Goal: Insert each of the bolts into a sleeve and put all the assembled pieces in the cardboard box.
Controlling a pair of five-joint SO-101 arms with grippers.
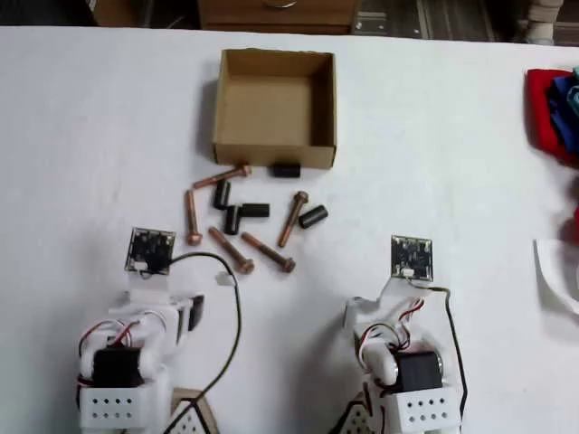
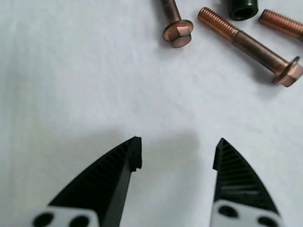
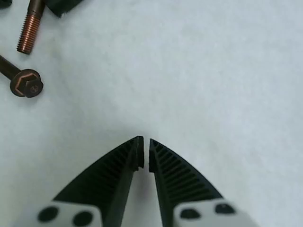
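An open cardboard box [image 1: 276, 104] stands at the back centre of the white table. Just in front of it lie several copper bolts [image 1: 232, 250] and several black sleeves [image 1: 313, 217], scattered and apart. The left arm [image 1: 127, 348] and right arm [image 1: 398, 357] are folded back at the near edge, short of the parts. My left gripper [image 2: 177, 153] is open over bare table, with a bolt [image 2: 246, 45], another bolt's head [image 2: 179, 33] and a sleeve [image 2: 242, 8] beyond it. My right gripper [image 3: 146, 153] is shut on nothing, and a bolt head [image 3: 26, 84] and a threaded shank [image 3: 29, 28] lie off to one side.
A red and blue cloth [image 1: 552, 104] lies at the table's right edge, with a white object [image 1: 556, 271] nearer along that edge. A black cable [image 1: 237, 325] runs from the left arm's camera board [image 1: 151, 250]. Wooden furniture [image 1: 276, 14] stands behind the table.
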